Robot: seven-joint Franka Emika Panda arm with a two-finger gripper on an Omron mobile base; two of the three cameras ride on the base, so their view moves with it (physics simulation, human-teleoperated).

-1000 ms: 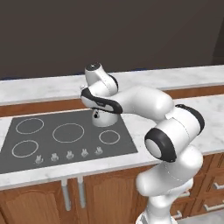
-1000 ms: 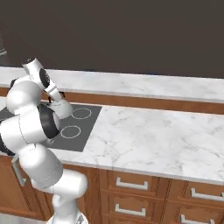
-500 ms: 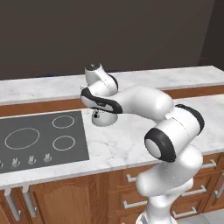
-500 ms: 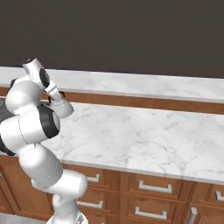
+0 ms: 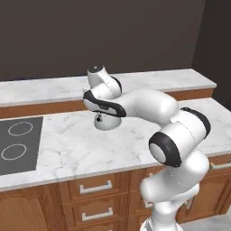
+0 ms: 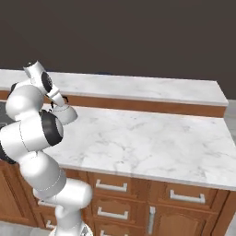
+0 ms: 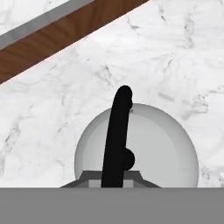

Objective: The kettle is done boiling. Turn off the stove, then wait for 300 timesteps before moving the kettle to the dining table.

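Your hand [image 5: 100,118] was clenched on the black handle of the kettle [image 7: 144,140], which hung over the marble table [image 5: 81,144] at centre frame, the stove [image 5: 18,144] lying at the left edge.

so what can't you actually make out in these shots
- Fingers on the kettle: in the hand view the grey band cuts them off; the black handle runs under it.
- Kettle in the left base view: mostly behind the arm's wrist.
- Stove: cut by the left edge of the left base view; knobs out of frame.
- Whether the kettle touches the marble counter: unclear.
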